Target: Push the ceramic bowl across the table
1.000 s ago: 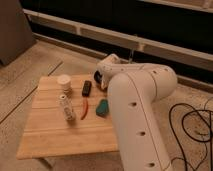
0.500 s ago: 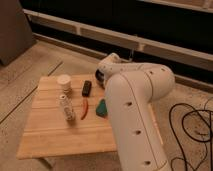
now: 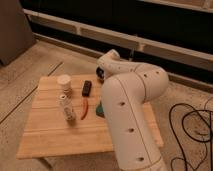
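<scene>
My gripper shows only as a dark round patch at the far edge of the table (image 3: pixel 50 135), mostly hidden by my arm. My gripper (image 3: pixel 104 69) is at the end of the white arm, above the table's far right part. My big white arm (image 3: pixel 130 110) hides the right side of the light wooden table.
On the table stand a cream-white cup (image 3: pixel 64 80) and a pale bottle (image 3: pixel 67 106). Beside them lie a flat black block (image 3: pixel 87 88), a thin red object (image 3: pixel 85 109) and a green sponge (image 3: pixel 100 109). Black cables (image 3: pixel 192 125) lie on the floor at the right.
The end of my arm has shifted slightly to the right and away. The things on the table have not visibly moved.
</scene>
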Robot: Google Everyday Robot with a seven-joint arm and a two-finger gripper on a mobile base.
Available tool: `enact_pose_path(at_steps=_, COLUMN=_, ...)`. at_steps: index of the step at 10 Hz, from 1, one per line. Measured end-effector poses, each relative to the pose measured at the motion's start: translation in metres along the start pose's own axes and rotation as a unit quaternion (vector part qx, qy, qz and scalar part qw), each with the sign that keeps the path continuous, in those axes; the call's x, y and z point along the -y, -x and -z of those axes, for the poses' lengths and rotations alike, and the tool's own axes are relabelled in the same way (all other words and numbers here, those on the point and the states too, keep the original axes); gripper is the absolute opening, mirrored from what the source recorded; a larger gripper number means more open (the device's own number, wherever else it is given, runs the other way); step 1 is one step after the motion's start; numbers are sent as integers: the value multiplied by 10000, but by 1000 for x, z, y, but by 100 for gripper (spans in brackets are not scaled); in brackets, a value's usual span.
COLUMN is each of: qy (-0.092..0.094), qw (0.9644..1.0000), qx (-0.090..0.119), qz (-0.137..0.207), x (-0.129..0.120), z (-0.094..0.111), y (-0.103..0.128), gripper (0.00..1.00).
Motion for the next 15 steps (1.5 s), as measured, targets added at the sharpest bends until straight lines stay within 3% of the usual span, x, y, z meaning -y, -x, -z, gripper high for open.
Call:
enact_pose_path(at_steps=2, qy=95, qw=9999, qx=-60, qz=-7, x=3, z=-7, y=5, gripper=65)
enact_pose_path(at_steps=5, qy=65, qw=9999, qx=-97, qz=54, x=12, z=-16, y=16, gripper=65)
enact_pose_path(at_steps=13, qy=171, qw=9992, qx=225, qz=299, x=12, z=-15, y=46, gripper=65)
enact_pose_path(at_steps=15, qy=246, qw=9983, qx=323, qz=426, x=1, z=-8, y=48, gripper=65)
